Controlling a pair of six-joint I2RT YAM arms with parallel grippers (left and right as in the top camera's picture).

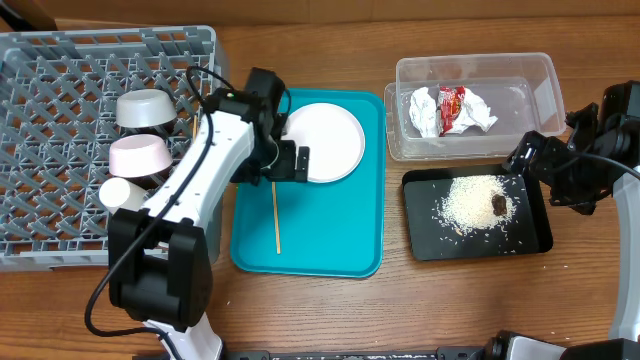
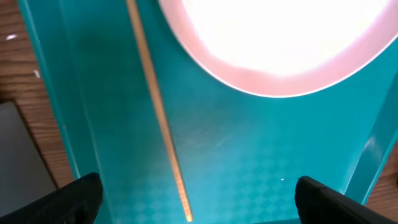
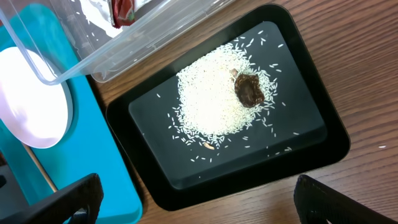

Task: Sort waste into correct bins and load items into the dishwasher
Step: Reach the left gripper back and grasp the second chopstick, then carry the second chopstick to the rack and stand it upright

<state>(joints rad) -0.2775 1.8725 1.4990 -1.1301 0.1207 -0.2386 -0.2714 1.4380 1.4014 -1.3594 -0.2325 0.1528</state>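
At 9 o'clock on the wooden table, the square grey lattice dish rack [image 1: 60,150] holds an upturned small white bowl [image 1: 148,108], a pale pink bowl [image 1: 140,155] and a small white cup [image 1: 115,192], stacked along its 3 o'clock wall. The left gripper [image 1: 290,162] hangs over the smooth teal tray [image 1: 350,240], its jaws spread wide in the left wrist view [image 2: 199,202]. Below it lies one thin wooden chopstick [image 1: 276,215], its long axis running 12 to 6 overhead. The wrist view alone shows its fine grain [image 2: 158,112]. At its 1 o'clock sits the round white plate [image 1: 322,140]. At the table's 2 o'clock, the clear rectangular tub [image 1: 540,75] contains a crumpled white napkin [image 1: 425,108] and a shiny red wrapper [image 1: 452,105]. Below it, the shallow black tray [image 1: 425,240] carries heaped white rice [image 1: 475,203] with a brown lump [image 1: 499,203]. The right wrist view resolves the scattered grains [image 3: 217,99]. The right gripper [image 1: 528,158] hovers at the black tray's 2 o'clock corner, jaws spread.
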